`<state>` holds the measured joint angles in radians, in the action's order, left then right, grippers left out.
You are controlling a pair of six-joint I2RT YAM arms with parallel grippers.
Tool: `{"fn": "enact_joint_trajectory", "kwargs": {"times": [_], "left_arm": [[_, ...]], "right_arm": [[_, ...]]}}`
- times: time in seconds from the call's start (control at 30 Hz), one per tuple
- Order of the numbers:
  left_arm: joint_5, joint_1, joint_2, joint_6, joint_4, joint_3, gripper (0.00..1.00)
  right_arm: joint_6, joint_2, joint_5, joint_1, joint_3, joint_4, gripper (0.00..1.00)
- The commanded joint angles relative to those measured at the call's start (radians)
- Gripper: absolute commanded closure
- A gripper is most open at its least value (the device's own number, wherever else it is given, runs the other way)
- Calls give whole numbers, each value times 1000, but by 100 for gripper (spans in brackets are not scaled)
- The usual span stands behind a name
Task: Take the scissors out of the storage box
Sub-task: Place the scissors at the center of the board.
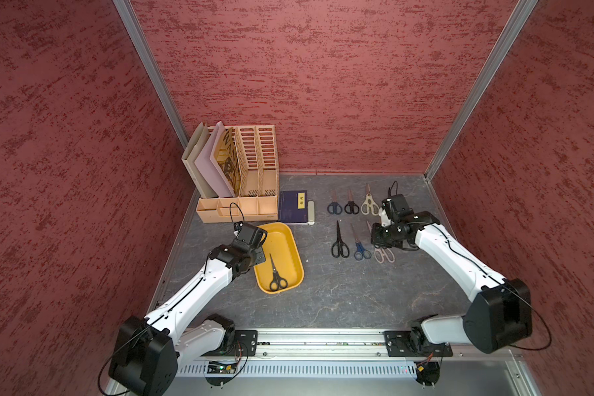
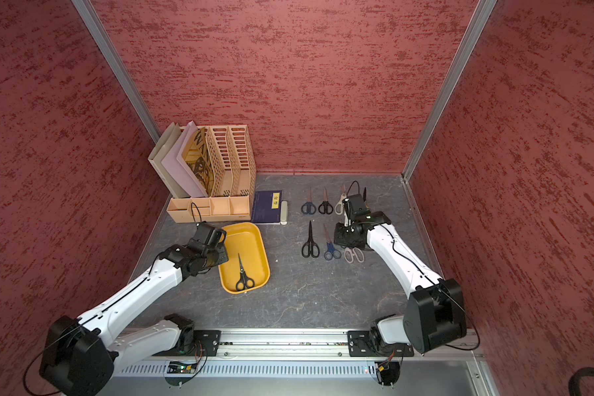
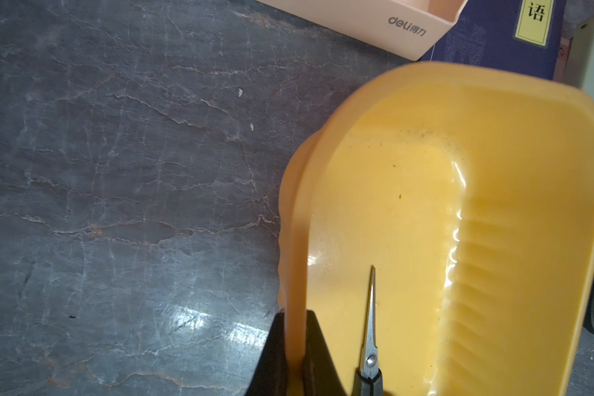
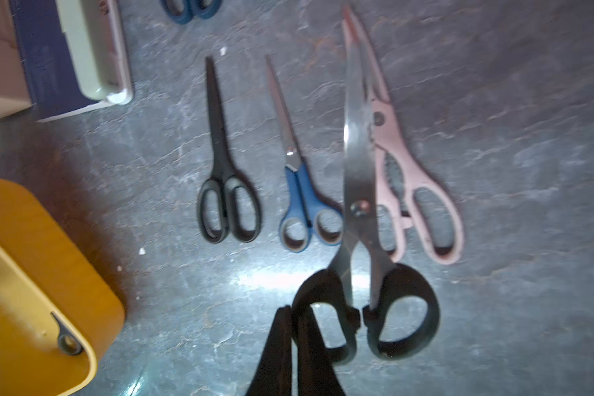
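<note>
Tall file organizer (image 1: 251, 161) at the back wall, yellow box (image 1: 283, 240) before it with the left gripper (image 3: 294, 319) pinched tight on its side wall, blue book (image 1: 290, 209) beside the organizer, right gripper (image 4: 294, 319) clamped on a handle loop of big black scissors (image 4: 355, 171) held over the half-hidden pink pair (image 4: 388, 116), small black pair (image 1: 274, 269) lying inside the box.

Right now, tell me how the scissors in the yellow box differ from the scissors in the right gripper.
The boxed scissors lie flat on the floor of the yellow box, untouched; the held scissors hang above the table, one handle loop pinched in the right gripper. The boxed scissors are slim with narrow blades; the held scissors have broad blades and thick loops. Both have black handles and metal blades.
</note>
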<state>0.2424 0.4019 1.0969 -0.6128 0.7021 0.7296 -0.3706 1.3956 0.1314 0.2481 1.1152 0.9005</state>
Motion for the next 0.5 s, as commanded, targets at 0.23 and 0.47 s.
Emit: {"fn": "enact_joint_trajectory", "kwargs": {"times": [0.23, 0.47], "left_arm": [[-6, -9, 23, 1, -41, 15, 100], [-38, -11, 20, -29, -36, -3, 100]], "right_arm": [[254, 229, 13, -226, 76, 17, 100], [348, 395, 1, -322, 191, 39, 100]]}}
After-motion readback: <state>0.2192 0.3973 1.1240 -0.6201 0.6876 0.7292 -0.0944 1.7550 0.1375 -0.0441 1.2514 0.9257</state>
